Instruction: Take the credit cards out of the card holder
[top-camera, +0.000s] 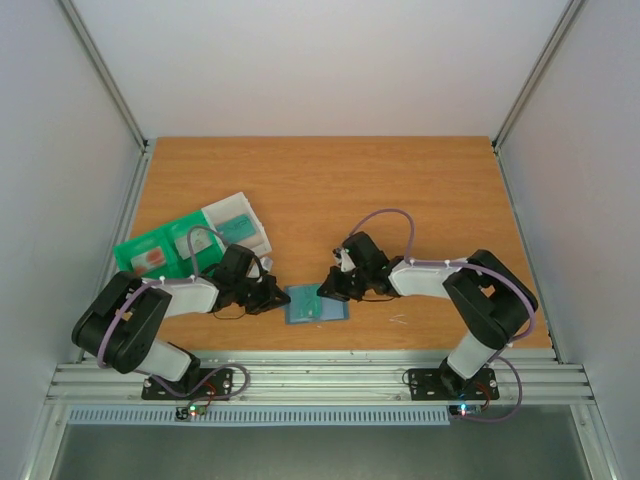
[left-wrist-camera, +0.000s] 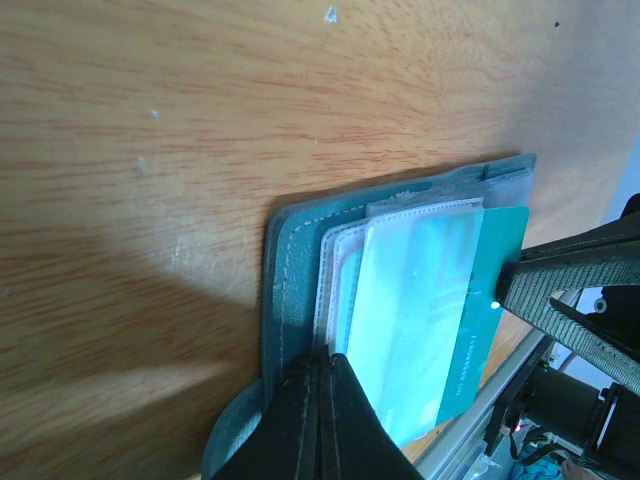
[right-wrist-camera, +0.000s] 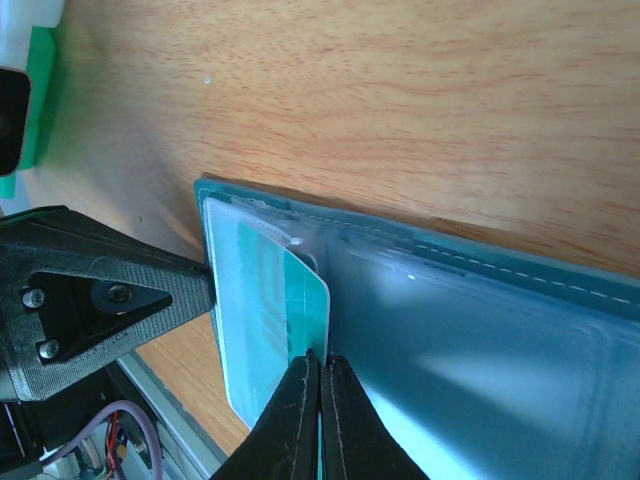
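Over on the left, the green tray (top-camera: 140, 255) and the clear tray (top-camera: 240, 222) sit touching. Next, the left gripper (top-camera: 272, 297), jaws closed tight, tips down on the card holder (top-camera: 315, 306), which lies open near the front edge, centre. A teal card (left-wrist-camera: 480, 330) pokes out of its pocket, and the right gripper (top-camera: 333, 287) pinches its edge.

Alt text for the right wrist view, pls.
Right pincer, shut, nips the lower edge of a teal card sticking partway out of the open slate-blue card holder lying on a wooden table. The left pincer, black, touches the holder's left edge.
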